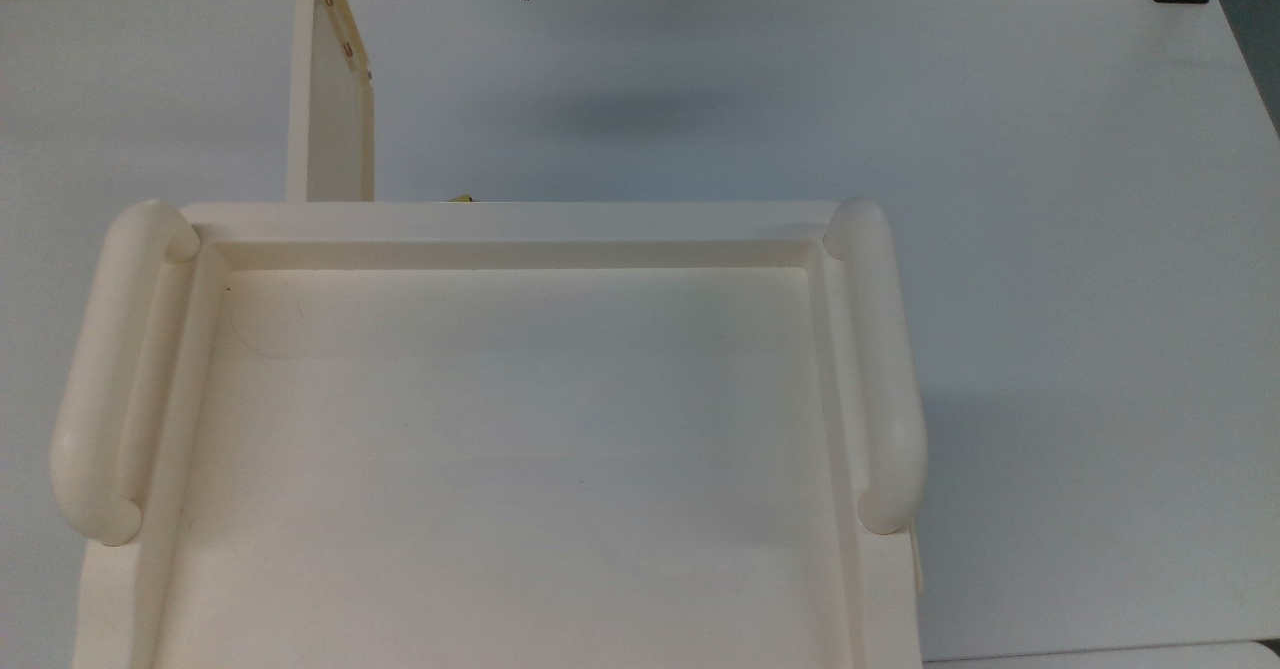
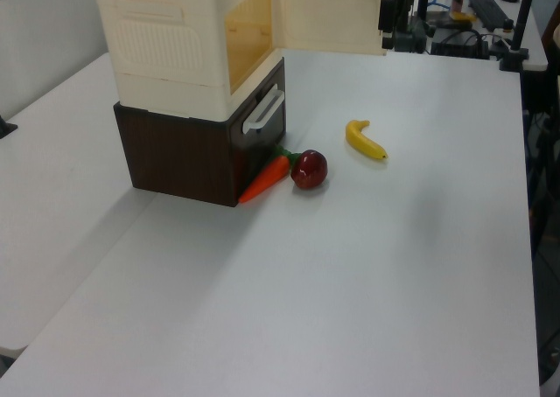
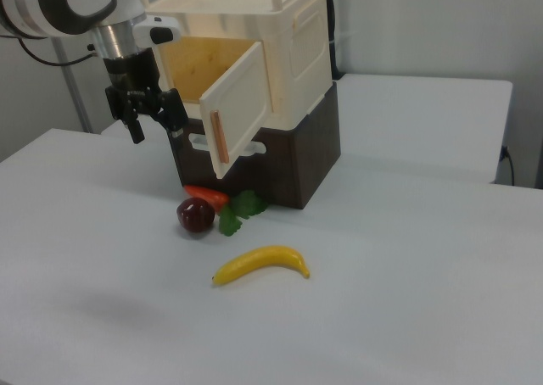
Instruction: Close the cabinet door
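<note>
The cabinet (image 2: 175, 47) is a cream-white box stacked on a dark brown drawer unit (image 2: 188, 152). Its tray top with rounded rails (image 1: 520, 429) takes up most of the top view. The cabinet door (image 3: 242, 105) stands swung wide open, leaving the yellowish inside exposed. In the top view the cabinet door (image 1: 330, 99) sticks out from the cabinet's upper left corner. My gripper (image 3: 155, 124) hangs open and holds nothing, just left of the door's free edge in the right view. In the left view the gripper (image 2: 387, 21) is beside the cabinet door (image 2: 328, 17) at its outer edge.
On the white table (image 2: 394, 266) in front of the drawer unit lie a carrot (image 2: 265, 178), a red apple (image 2: 309, 169) and a banana (image 2: 366, 141). Cables and equipment (image 2: 455, 30) crowd the far table edge in the left view.
</note>
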`<state>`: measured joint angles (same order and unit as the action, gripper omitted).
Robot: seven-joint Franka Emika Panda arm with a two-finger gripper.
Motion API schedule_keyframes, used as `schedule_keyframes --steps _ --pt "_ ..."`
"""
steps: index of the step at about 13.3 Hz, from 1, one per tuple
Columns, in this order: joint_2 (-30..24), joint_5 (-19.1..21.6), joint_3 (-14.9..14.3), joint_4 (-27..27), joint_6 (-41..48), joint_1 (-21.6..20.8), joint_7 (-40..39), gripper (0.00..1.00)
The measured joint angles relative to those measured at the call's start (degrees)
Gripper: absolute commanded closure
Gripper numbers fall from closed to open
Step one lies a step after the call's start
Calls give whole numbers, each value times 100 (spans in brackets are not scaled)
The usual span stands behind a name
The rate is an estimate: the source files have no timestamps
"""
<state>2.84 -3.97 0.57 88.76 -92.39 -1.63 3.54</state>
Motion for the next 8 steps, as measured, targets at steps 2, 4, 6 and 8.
schedule_keyframes --steps 2,4,6,8 --pt "0 0 0 0 0 -7 -1 39" --pt "0 0 0 0 0 -13 -3 71" --pt "1 0 0 2 0 -16 -3 100" --pt "8 1 3 6 8 -23 -4 100"
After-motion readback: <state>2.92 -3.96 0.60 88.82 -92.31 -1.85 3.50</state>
